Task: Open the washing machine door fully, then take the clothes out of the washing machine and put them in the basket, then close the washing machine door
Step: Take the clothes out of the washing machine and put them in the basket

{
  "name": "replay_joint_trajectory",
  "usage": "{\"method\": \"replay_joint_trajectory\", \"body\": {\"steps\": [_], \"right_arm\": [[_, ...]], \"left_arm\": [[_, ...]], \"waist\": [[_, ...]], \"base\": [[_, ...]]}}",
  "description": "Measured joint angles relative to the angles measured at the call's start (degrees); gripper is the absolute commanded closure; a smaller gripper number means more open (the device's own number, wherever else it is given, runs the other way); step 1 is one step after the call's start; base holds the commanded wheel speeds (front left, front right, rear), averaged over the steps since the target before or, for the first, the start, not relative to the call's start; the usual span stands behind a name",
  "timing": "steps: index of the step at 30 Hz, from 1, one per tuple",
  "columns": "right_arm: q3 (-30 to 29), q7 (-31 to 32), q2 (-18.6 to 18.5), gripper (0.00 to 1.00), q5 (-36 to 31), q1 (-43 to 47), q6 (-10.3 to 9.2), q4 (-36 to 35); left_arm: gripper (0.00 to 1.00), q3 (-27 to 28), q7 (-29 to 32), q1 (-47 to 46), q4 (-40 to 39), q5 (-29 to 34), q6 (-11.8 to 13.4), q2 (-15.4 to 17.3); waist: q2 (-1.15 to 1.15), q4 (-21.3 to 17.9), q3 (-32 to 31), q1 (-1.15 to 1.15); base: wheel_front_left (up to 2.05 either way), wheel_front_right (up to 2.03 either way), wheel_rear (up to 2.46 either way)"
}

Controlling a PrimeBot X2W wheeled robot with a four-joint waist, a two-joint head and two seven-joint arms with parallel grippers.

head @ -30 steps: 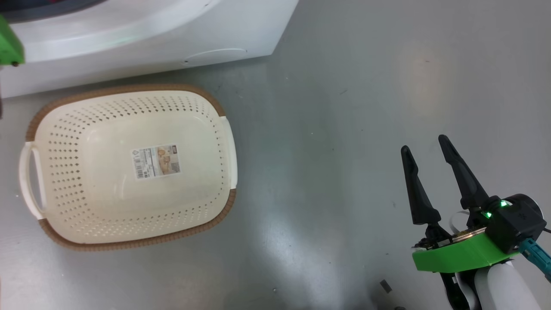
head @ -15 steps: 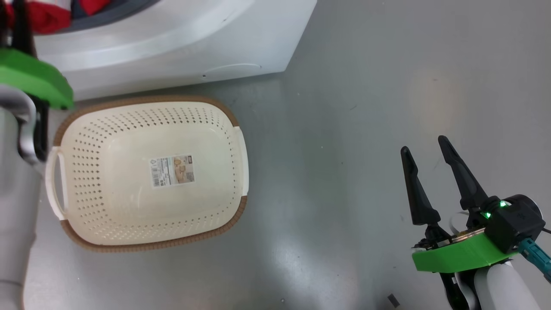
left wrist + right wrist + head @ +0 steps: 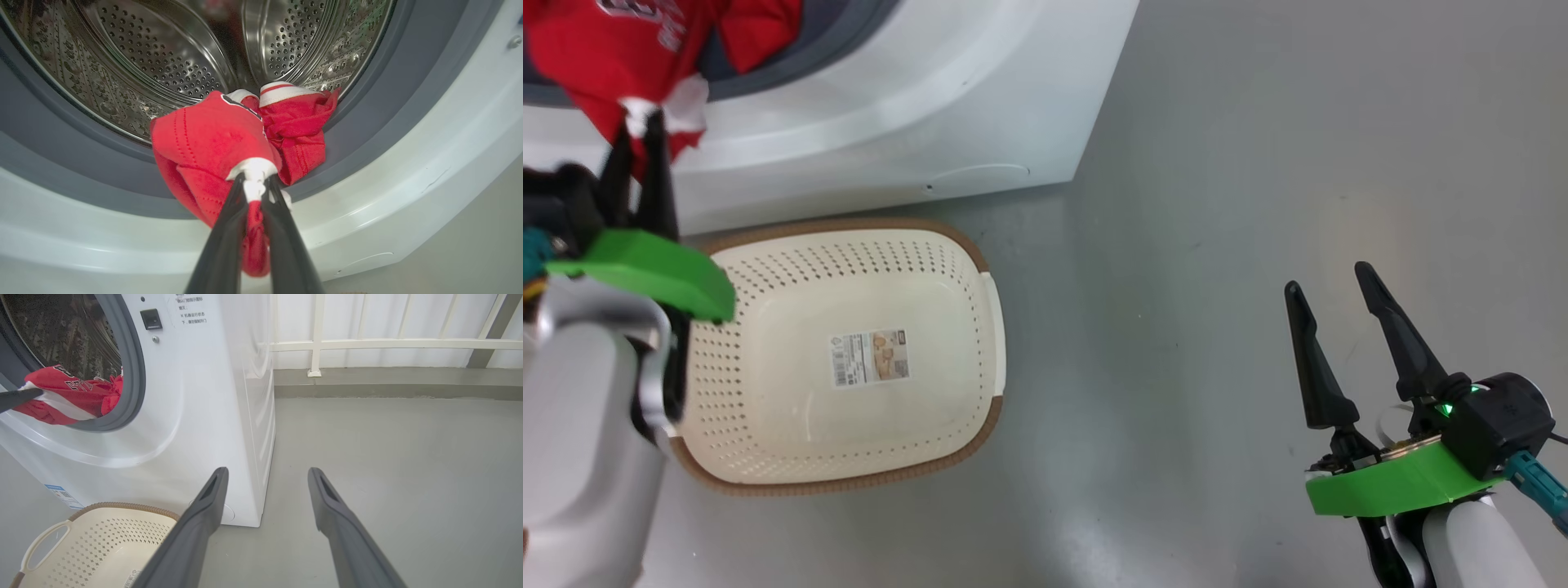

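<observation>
My left gripper (image 3: 637, 124) is shut on the white hem of the red clothes (image 3: 629, 57). They hang out of the washing machine (image 3: 890, 106) over its grey seal, above the basket's far left corner. In the left wrist view the gripper (image 3: 255, 183) pinches the bunched clothes (image 3: 204, 139) in front of the steel drum (image 3: 163, 53). The cream basket (image 3: 849, 226) stands empty on the floor against the machine's front. My right gripper (image 3: 1327, 278) is open and holds nothing, high over the floor far to the right. The washing machine door is out of view.
Grey floor (image 3: 1217, 204) stretches between the basket and my right gripper (image 3: 267, 471). In the right wrist view a white railing (image 3: 388, 344) and a low kerb (image 3: 388, 381) run behind the washing machine (image 3: 196, 396). The basket (image 3: 102, 539) sits by the machine's blue label (image 3: 61, 494).
The head camera has shifted. My left arm has come into view, drawing the red clothes out over the seal toward the basket. The right gripper has risen a little.
</observation>
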Motion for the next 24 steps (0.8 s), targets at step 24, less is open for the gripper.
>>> {"method": "replay_joint_trajectory", "body": {"steps": [24], "right_arm": [[-2.8,0.0,-0.1,0.00,0.7,2.7,0.00,0.1]], "left_arm": [[1.00,-2.5,6.2,18.6,-17.0,-4.4,4.4,-2.5]], "waist": [[0.00,2.6,-8.1,0.00]], "base": [[0.00,0.00,0.00]]}}
